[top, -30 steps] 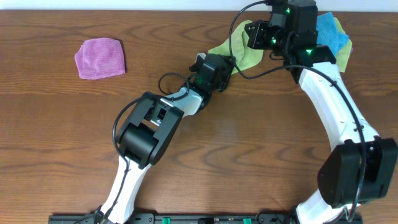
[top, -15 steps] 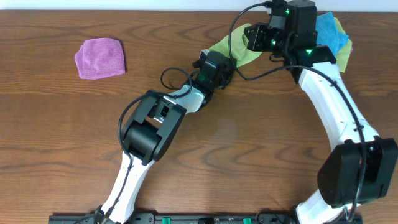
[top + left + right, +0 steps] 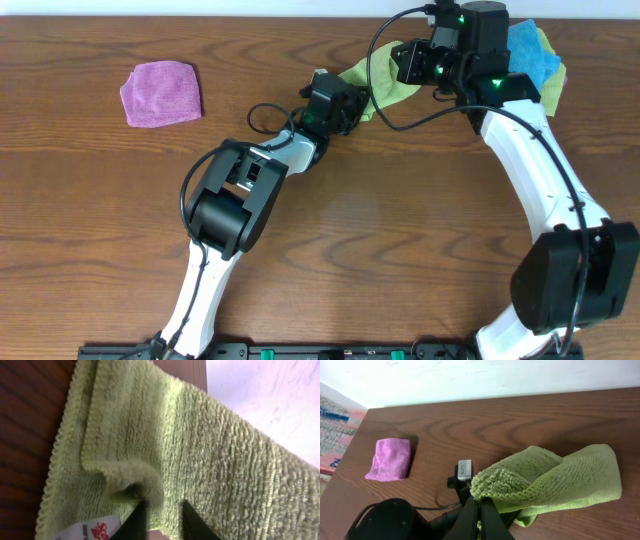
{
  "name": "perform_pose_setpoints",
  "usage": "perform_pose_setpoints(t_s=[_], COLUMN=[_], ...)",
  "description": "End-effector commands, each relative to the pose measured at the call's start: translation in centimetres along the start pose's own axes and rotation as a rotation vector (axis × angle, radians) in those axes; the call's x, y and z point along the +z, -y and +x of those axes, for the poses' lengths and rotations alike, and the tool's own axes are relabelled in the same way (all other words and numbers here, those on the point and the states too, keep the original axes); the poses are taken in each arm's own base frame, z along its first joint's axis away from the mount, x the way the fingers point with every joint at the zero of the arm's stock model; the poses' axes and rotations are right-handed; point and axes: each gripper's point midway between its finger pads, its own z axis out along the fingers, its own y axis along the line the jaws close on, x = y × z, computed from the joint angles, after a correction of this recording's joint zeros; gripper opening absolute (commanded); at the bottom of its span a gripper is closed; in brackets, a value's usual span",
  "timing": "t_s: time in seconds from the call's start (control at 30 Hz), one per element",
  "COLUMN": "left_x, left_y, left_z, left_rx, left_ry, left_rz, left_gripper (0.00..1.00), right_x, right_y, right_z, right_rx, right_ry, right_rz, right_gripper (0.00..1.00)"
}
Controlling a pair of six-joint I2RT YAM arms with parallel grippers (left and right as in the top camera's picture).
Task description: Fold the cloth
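While my left claw (image 3: 162, 507) is partly open and my right claw (image 3: 479, 505) pinches the green cloth (image 3: 352, 74) at one o'clock, folding seems barely begun.

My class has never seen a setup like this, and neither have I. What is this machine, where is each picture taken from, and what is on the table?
These are two robot arms at a wooden table. One picture looks down from above; the other two come from cameras on each wrist. Each arm ends in a two-finger pincer. The left pincer is partly open and the right pincer pinches a green cloth. A folded pink cloth lies apart; a blue cloth peeks from under the right arm.
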Motion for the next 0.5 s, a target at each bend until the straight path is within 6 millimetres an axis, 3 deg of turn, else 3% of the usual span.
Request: perform_pose_setpoints(t_s=[0.0, 0.13, 0.47], left_x=[0.5, 0.6, 0.7], left_y=[-0.2, -0.2, -1.5], left_z=[0.6, 1.4, 1.1], left_rx=[-0.004, -0.007, -0.033], left_ry=[-0.025, -0.044, 0.003], left_rz=[0.0, 0.0, -0.055], left_gripper=[0.37, 0.47, 0.5], right_x=[-0.1, -0.3, -0.3], right_y=[-1.1, -1.2, -1.6], right_z=[-0.3, -0.4, -0.2], right_rx=[-0.029, -0.031, -0.029], right_ry=[0.002, 0.005, -0.007], right_rz=[-0.031, -0.033, -0.058], right_gripper=[0.01, 0.01, 0.01])
